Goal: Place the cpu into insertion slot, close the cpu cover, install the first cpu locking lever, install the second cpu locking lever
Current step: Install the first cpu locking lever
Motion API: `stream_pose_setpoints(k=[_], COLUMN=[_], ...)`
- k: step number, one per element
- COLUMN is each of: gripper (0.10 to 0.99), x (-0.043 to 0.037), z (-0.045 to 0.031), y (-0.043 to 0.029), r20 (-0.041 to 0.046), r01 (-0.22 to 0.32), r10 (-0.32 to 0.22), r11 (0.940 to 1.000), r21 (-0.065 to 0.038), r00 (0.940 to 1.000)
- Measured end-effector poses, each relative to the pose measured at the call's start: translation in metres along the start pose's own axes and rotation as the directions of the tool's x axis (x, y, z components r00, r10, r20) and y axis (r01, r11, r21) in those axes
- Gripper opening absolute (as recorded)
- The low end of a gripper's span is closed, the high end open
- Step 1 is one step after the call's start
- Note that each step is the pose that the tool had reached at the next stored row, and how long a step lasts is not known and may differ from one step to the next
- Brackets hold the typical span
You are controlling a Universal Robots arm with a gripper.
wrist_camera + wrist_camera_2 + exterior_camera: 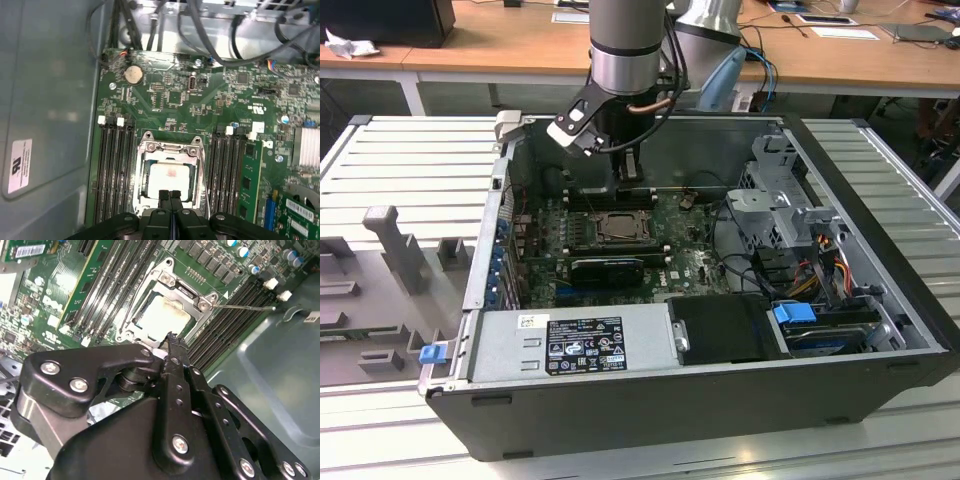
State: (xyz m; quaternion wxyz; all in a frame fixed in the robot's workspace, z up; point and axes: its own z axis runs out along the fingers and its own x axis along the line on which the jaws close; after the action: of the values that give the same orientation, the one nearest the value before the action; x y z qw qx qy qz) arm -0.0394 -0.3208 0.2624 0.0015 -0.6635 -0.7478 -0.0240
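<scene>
The cpu (169, 179), a silvery-beige square, lies in the insertion slot (618, 228) on the green motherboard. The cpu cover (171, 149), a dull metal frame, lies flat around the cpu (167, 315) in both wrist views. A thin wire locking lever (245, 307) sticks out from a corner of the cover (182, 287) across the RAM slots. My gripper (171, 196) is shut with nothing between its fingers. Its tips hover at the socket's edge, just above the cover. In the exterior view the gripper (628, 172) hangs over the socket's far side.
Long black RAM slots (115, 170) flank the socket on both sides. A black graphics card (608, 267) lies in front of it, and a grey power supply (570, 340) beyond that. The drive cage (785, 200) and cables fill the exterior view's right. The case wall (45, 100) rises close by.
</scene>
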Motion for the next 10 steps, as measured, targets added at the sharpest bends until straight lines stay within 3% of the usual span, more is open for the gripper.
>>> stream_pose_setpoints(k=[3, 6, 7, 9, 10], gripper=[0.106, 0.106, 0.106, 0.106, 0.106], x=[0.0000, 0.0000, 0.0000, 0.0000, 0.0000], z=[0.0000, 0.0000, 0.0000, 0.0001, 0.0001], y=[0.0000, 0.0000, 0.0000, 0.0000, -0.0003], r20=[-0.0021, -0.0050, -0.0066, -0.0103, -0.0112], r01=[0.061, 0.140, 0.179, 0.267, 0.290], r10=[-0.061, -0.140, -0.179, -0.267, -0.290], r11=[0.9981, 0.9901, 0.9838, 0.9635, 0.9569], r21=[0.002, 0.004, 0.006, 0.008, 0.008], r00=[0.9981, 0.9901, 0.9838, 0.9635, 0.9569])
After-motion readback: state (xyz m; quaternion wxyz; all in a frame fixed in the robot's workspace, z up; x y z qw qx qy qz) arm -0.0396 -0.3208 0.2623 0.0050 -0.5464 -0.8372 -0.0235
